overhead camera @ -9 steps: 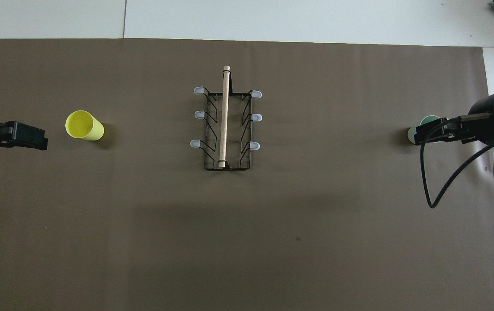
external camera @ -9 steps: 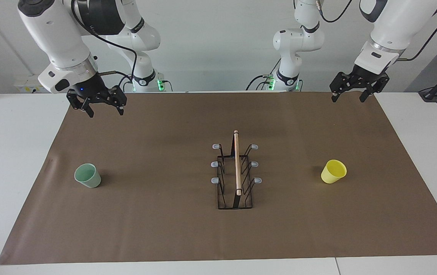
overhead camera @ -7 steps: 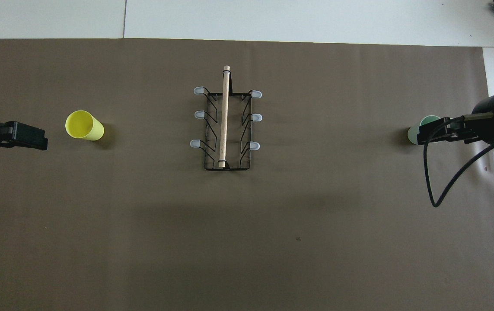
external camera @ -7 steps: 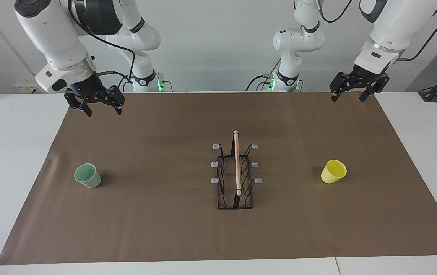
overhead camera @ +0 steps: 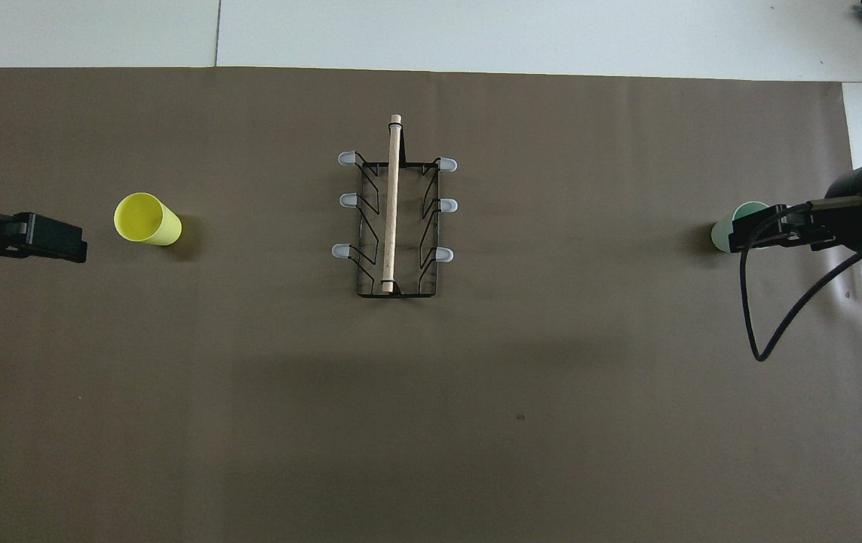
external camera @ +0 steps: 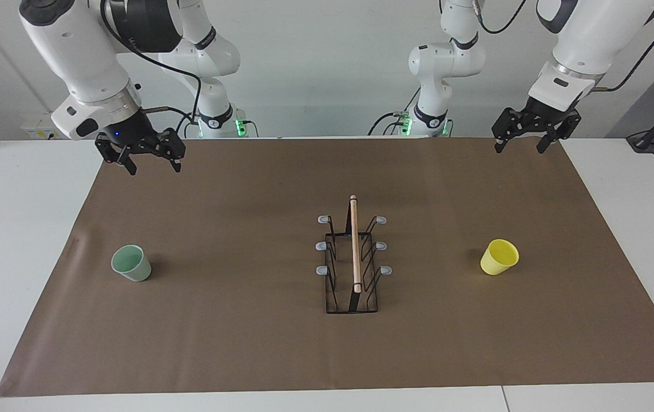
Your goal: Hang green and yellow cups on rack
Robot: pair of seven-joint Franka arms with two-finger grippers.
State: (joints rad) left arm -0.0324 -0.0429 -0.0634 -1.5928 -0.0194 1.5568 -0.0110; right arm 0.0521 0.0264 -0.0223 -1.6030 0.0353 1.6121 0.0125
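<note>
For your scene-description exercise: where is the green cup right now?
The green cup stands upright on the brown mat toward the right arm's end of the table, level with the rack at the mat's middle.

Facing camera: high, across from me, looking back at my arms. Overhead camera: above my end, looking steeply down. Shared: brown mat (external camera: 235,320), rack (external camera: 353,257).

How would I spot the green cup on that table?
Start at the black wire rack in the middle of the brown mat. Look toward the right arm's end of the table: the green cup stands upright there, alone. Its twin is bright yellow; this one is pale mint.
</note>
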